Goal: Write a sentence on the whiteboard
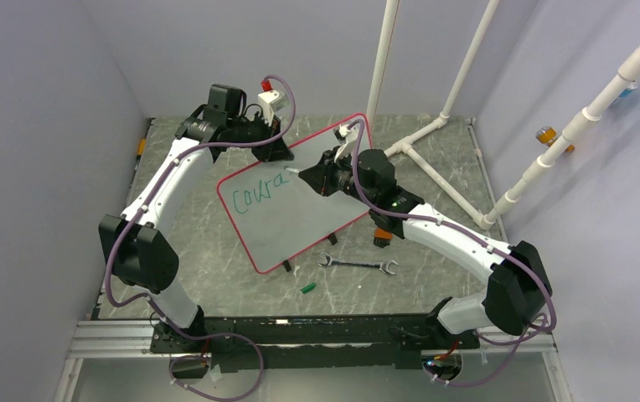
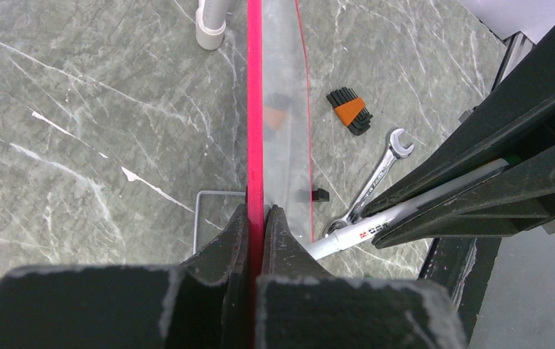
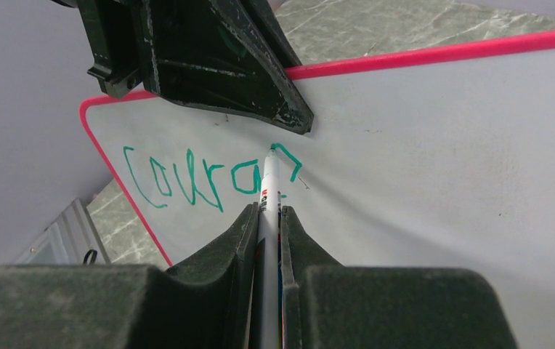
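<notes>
Because the whiteboard (image 1: 308, 222) stands tilted on the marble-patterned surface (image 1: 208, 251) rather than lying flat, your left jaws are pressed together on its red upper rim. I judge that this pinch steadies the board against the push of writing. Your right jaws pinch a white marker (image 3: 269, 182) by its barrel, with the tip set on the board just below the left jaws, in line with the lettering. The sentence (image 3: 187, 178) reads "Coura" in green, followed by an open stroke that looks like the start of a g — far short of finished. Red print on the marker's barrel is too cut off to read. A wrench (image 1: 357, 265), a hex key set (image 2: 350, 110) and a green cap (image 1: 307, 287) lie on the surface beside the board.
</notes>
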